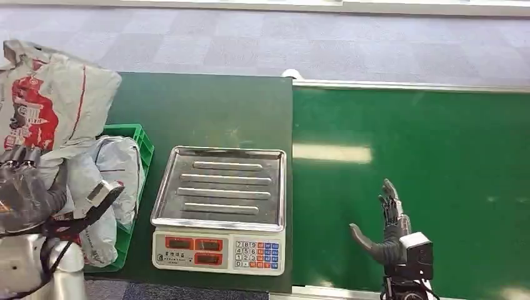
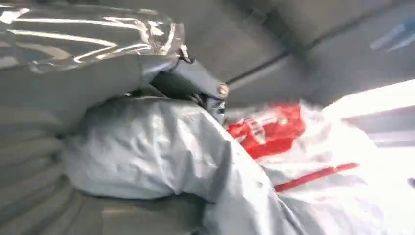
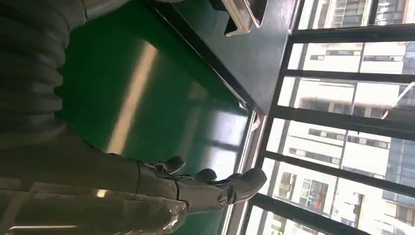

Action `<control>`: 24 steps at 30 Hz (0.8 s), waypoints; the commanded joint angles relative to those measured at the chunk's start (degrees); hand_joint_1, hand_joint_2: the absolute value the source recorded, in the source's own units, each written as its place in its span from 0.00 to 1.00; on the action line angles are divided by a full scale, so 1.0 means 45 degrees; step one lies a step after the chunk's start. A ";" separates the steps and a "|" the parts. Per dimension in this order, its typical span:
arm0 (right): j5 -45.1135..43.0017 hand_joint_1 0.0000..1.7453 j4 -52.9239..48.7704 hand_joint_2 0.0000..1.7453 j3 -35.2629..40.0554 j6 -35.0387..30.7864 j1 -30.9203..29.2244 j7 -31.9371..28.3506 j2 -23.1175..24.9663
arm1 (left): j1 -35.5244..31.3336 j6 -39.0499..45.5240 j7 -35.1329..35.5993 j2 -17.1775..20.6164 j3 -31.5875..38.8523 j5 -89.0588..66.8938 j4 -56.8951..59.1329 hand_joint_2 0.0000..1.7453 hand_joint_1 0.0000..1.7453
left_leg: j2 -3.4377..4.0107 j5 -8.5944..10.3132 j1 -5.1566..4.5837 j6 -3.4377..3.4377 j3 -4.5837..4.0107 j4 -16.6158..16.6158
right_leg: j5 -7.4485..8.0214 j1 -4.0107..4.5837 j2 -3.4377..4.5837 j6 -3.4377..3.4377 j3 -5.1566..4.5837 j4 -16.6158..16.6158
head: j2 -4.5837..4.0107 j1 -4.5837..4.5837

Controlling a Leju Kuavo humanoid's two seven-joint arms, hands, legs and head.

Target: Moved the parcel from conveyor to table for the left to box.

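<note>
A grey plastic parcel (image 1: 53,100) with red print is raised at the far left, above the green basket (image 1: 139,136). My left hand (image 1: 24,195) grips its lower part. In the left wrist view the crumpled parcel (image 2: 161,147) lies against the hand (image 2: 193,81), with its red print beyond the fingers. My right hand (image 1: 389,228) hovers open over the green conveyor belt (image 1: 412,150), fingers spread and nothing in it. The right wrist view shows the same open hand (image 3: 195,188) above the belt (image 3: 142,98).
A silver-trayed scale (image 1: 220,190) with a keypad stands on the dark green table (image 1: 206,106), right of the basket. Other grey parcels (image 1: 117,167) lie in the basket. Grey carpet floor lies beyond the table and belt.
</note>
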 commanded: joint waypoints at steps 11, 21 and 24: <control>0.0466 0.00 0.0005 1.00 -0.1018 0.0556 -0.0278 0.0066 0.0573 | -0.0613 -0.0963 0.5213 0.3075 -0.2398 0.0794 0.7095 1.00 0.93 | -0.0007 0.0012 -0.0007 0.0009 0.0038 -0.0023 | 0.0005 -0.0002 -0.0006 -0.0023 0.0039 -0.0009 | 0.0000 0.0000; 0.0466 0.00 0.0005 1.00 -0.1018 0.0556 -0.0278 0.0066 0.0573 | -0.0613 -0.0963 0.5213 0.3075 -0.2398 0.0794 0.7095 1.00 0.93 | 0.0008 0.0017 -0.0002 0.0019 0.0093 -0.0030 | 0.0017 0.0006 0.0001 -0.0032 0.0097 -0.0022 | 0.0000 0.0000; 0.0467 0.00 0.0018 1.00 -0.1019 0.0562 -0.0276 0.0068 0.0570 | -0.0632 -0.1032 0.5144 0.3030 -0.2328 0.1233 0.7102 1.00 0.91 | -0.0005 0.0005 -0.0006 0.0008 0.0110 -0.0017 | -0.0001 -0.0002 -0.0006 -0.0014 0.0118 -0.0004 | 0.0000 0.0000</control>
